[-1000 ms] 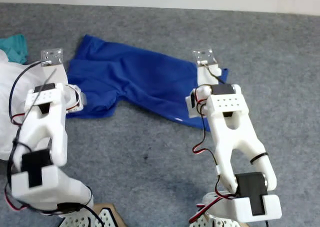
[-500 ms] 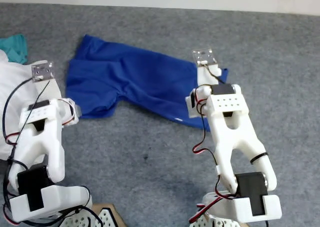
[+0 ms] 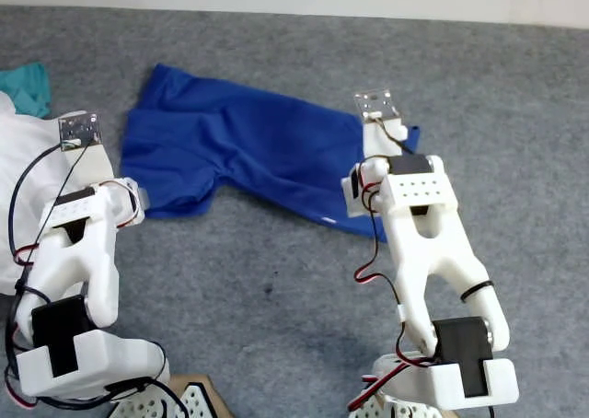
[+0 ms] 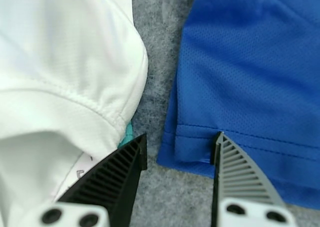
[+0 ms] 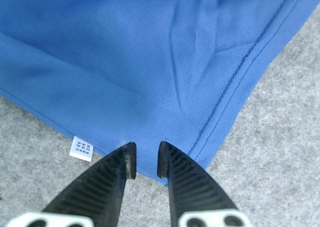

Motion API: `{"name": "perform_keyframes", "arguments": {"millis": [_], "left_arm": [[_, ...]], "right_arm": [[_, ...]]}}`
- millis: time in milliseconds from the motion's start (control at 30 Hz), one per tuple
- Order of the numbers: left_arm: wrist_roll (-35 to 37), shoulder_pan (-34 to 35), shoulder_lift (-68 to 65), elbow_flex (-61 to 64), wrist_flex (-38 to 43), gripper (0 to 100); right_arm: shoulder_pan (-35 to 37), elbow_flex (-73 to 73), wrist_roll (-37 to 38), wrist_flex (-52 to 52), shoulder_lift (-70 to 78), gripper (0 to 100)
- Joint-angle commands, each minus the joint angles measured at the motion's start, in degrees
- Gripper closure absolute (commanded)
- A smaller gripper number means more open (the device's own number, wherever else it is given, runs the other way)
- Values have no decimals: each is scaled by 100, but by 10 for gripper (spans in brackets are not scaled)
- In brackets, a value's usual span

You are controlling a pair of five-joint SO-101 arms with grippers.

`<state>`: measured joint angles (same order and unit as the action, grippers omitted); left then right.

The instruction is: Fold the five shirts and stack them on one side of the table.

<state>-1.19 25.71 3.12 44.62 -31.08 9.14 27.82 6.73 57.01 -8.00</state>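
Observation:
A blue shirt (image 3: 248,146) lies spread across the grey table, partly folded over itself. In the left wrist view my left gripper (image 4: 177,148) is open. It hovers over the blue shirt's (image 4: 250,62) hemmed edge, at the narrow gap beside a white shirt (image 4: 65,62). The high view places the left gripper (image 3: 83,146) between the white shirt (image 3: 18,179) and the blue one. My right gripper (image 5: 146,159) hangs over the blue shirt's (image 5: 150,52) near right corner, its fingers a narrow gap apart with nothing pinched. In the high view the right gripper (image 3: 382,137) is at that same corner.
A teal shirt (image 3: 28,82) pokes out behind the white one at the far left, and a sliver of teal (image 4: 127,132) shows under the white hem. A small white label (image 5: 81,148) sits on the blue shirt's edge. Bare grey table (image 3: 276,289) lies in front.
My left arm has moved slightly back and to the left, still at the blue shirt's edge beside the white shirt. The right arm has not moved.

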Motion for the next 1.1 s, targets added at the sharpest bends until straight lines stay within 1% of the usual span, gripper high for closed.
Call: {"name": "perform_keyframes", "arguments": {"millis": [0,100,400,467,533,600,633,733,967,1067], "left_arm": [[26,-295,-31,-22,-114,769],[35,-365,-40,22,-229,769],[35,-365,-40,259,-202,771],[35,-365,-40,259,-211,812],[26,-365,-40,259,-193,896],[9,-365,-40,277,53,976],[9,-365,-40,277,149,997],[9,-365,-40,277,176,979],[35,-374,22,259,176,980],[35,-532,154,119,105,980]], "right_arm": [[48,-40,79,-110,-312,907],[48,-40,88,-101,-312,907],[48,-40,79,-92,-321,907],[48,-40,70,-92,-321,907],[48,-40,70,-84,-321,907],[48,-40,70,-84,-321,907],[48,-40,70,-84,-321,907],[48,-40,70,-84,-321,907],[48,101,70,-119,-321,907],[48,110,62,-119,-321,907]]}}
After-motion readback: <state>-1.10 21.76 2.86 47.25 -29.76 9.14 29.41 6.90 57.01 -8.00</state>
